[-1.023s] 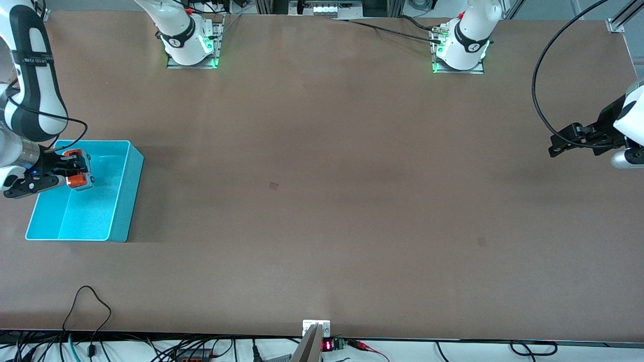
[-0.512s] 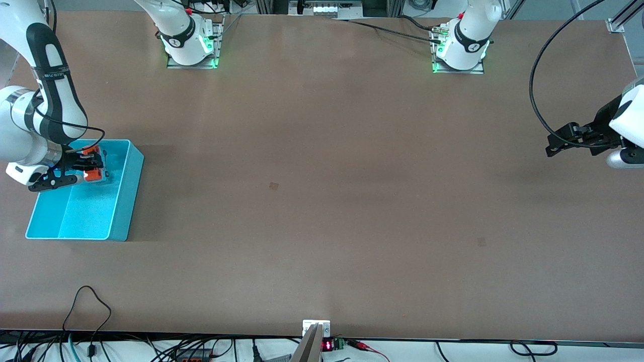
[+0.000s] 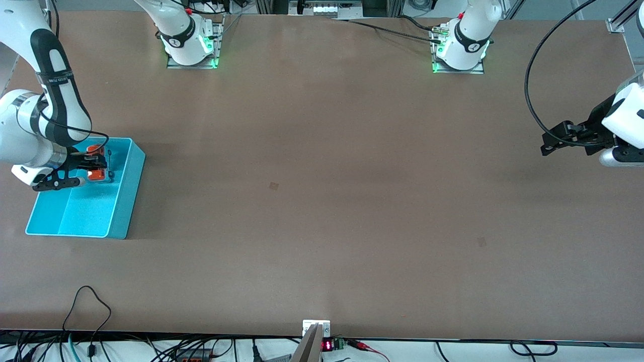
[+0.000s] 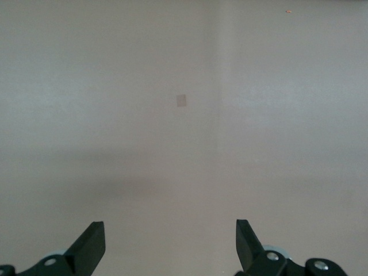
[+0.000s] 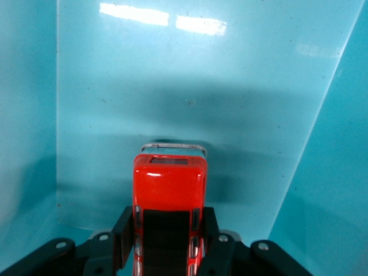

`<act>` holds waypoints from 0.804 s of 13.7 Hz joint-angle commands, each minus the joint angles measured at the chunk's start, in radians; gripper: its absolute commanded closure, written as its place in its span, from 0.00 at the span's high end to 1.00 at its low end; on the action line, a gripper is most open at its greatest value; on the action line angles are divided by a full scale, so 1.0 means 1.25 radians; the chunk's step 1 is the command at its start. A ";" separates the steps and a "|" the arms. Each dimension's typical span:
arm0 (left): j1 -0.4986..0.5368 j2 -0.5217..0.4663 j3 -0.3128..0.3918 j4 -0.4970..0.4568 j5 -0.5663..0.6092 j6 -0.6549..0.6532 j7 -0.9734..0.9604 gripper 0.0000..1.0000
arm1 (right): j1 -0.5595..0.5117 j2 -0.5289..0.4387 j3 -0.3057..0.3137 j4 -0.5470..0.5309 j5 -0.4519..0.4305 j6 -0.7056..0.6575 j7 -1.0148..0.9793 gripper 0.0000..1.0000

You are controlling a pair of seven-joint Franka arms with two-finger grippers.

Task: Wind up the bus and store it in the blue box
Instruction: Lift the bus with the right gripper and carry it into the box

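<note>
A wide brown counter (image 3: 322, 201) carries a light cyan-blue box (image 3: 121, 201) at the right arm's end. The right pincer (image 3: 95, 168) reaches down inside the box, clenched on a small orange toy bus (image 3: 95, 174); the right wrist view shows the bus (image 5: 169, 190) gripped along both its sides, low over the box floor (image 5: 190, 86). The left pincer (image 3: 548, 146) waits over bare counter at the left arm's end, its fingers (image 4: 89, 247) spread apart and holding nothing.
</note>
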 commanded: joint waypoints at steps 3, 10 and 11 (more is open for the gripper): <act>0.004 -0.013 -0.002 0.001 -0.012 -0.012 0.021 1.00 | -0.007 0.009 0.001 -0.001 0.006 0.005 0.019 0.00; 0.004 -0.013 -0.003 0.001 -0.012 -0.011 0.021 1.00 | -0.007 0.020 0.001 0.001 0.005 0.019 0.018 0.59; 0.003 -0.013 -0.002 0.001 -0.012 -0.011 0.021 1.00 | -0.007 0.023 0.001 0.001 0.004 0.019 0.018 0.67</act>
